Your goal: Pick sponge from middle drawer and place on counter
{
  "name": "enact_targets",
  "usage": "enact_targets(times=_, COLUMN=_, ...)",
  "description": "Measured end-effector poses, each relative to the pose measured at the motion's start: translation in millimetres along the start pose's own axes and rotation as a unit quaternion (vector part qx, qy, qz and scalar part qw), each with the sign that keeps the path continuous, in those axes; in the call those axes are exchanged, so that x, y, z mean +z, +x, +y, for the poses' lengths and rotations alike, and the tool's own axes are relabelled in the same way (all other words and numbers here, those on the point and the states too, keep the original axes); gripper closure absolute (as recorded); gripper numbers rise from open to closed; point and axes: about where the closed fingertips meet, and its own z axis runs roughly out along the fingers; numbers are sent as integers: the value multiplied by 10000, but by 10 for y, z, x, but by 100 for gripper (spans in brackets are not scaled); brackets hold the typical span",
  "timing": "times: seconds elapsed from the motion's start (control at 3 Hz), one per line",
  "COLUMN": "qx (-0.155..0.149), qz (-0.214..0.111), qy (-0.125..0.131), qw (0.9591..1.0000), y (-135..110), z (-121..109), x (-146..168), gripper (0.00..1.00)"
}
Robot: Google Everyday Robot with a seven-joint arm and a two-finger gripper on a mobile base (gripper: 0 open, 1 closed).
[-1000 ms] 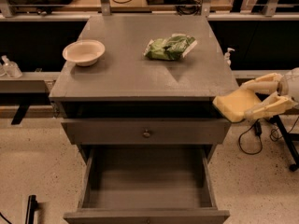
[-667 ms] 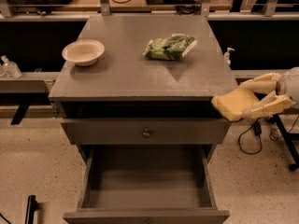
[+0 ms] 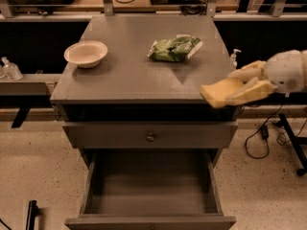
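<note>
My gripper, cream-coloured, reaches in from the right and is shut on the sponge, whose pale yellow foam face shows. The sponge hangs at the front right corner of the counter, just over its edge and about level with the top. The middle drawer is pulled open below, and its bare grey floor holds nothing. It lies down and to the left of the gripper.
A pale bowl stands at the counter's left and a crinkly green bag at its back right. A shut drawer front with a round knob sits above the open drawer. Cables and a stand leg lie on the floor to the right.
My gripper has moved left and slightly up with the sponge, from beside the cabinet to over the counter's front right corner. Nothing else has moved.
</note>
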Motion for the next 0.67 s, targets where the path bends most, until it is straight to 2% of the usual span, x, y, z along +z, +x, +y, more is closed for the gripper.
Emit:
enact_targets(times=0.33, qx=-69, qz=387, qy=286, qw=9988, y=-147, z=-349, x=372, gripper=100)
enact_targets(times=0.67, qx=-113, qz=353, qy=518, qw=9980, y=-210, z=-679, x=697, gripper=100)
